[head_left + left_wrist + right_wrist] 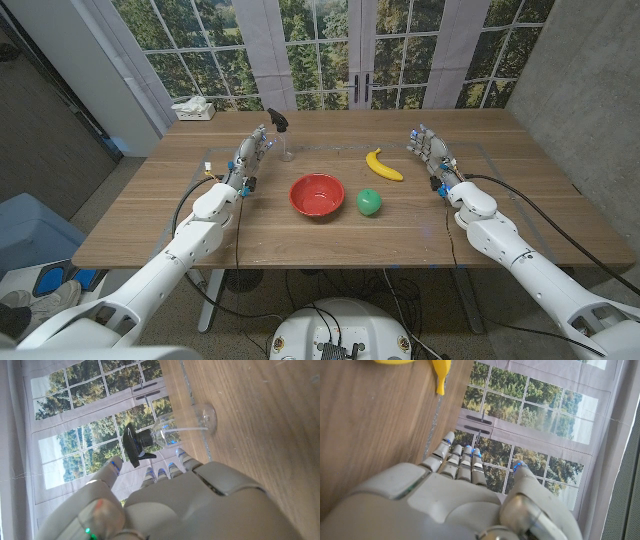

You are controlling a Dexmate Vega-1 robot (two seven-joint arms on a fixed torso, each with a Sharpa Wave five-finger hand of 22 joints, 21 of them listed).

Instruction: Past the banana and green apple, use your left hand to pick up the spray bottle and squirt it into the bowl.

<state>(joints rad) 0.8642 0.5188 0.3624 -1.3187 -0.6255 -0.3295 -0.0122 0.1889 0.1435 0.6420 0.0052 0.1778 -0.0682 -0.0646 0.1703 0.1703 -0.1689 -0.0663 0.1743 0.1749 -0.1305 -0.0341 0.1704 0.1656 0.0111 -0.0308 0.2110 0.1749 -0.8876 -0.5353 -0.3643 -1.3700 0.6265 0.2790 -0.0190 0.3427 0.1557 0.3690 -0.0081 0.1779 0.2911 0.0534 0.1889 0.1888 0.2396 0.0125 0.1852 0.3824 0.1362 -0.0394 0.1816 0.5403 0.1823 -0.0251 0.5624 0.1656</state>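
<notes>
A clear spray bottle [284,138] with a black trigger head stands upright at the table's far side. My left hand [254,152] is just to its left, fingers apart, holding nothing. From the left wrist view the spray bottle [165,430] stands a short way beyond my fingertips [172,466], apart from them. A red bowl [316,194] sits mid-table, with a green apple [369,202] beside it and a banana [382,165] further back. My right hand [428,148] stands open to the right of the banana [415,364].
A white box [192,109] lies at the table's far left corner. Cables run along both forearms. A curtain printed with windows and glass doors [365,50] hangs behind the table. The table's front third [330,240] is bare wood.
</notes>
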